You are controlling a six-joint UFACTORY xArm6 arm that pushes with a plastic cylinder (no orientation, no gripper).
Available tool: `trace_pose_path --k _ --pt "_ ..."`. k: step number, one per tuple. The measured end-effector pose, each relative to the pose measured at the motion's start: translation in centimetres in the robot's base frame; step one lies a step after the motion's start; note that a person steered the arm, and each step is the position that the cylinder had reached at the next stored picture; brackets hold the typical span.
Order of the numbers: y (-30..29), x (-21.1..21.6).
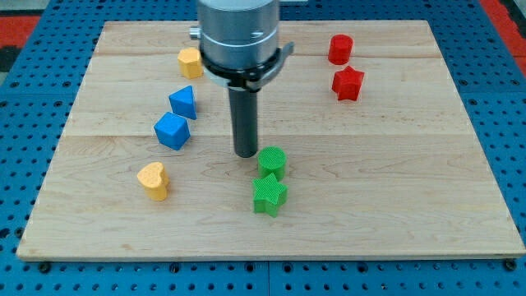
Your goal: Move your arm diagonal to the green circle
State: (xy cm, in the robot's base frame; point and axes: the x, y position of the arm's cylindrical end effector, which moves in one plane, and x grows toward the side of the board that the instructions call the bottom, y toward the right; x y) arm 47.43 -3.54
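Observation:
The green circle (272,161) is a short green cylinder just below the board's middle. My tip (246,154) is the lower end of the dark rod; it rests on the board just left of the green circle and slightly above it, a small gap apart. A green star (269,194) lies right below the green circle, touching or nearly touching it.
A blue triangle (183,102) and a blue cube (172,131) lie left of the rod. A yellow heart (153,180) is at lower left, a yellow block (190,62) at upper left. A red cylinder (340,49) and a red star (348,83) sit at upper right. The wooden board (394,205) ends in blue pegboard.

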Motion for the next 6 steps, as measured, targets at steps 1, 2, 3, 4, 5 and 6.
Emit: trace_pose_path --k 1,2,3,4,5,6 --pt "-0.2 -1.3" --pt "-2.2 -3.3" --pt "-4.2 -3.4" --pt "-3.8 -3.5" --pt "-3.8 -3.8" --pt "-3.8 -4.1"
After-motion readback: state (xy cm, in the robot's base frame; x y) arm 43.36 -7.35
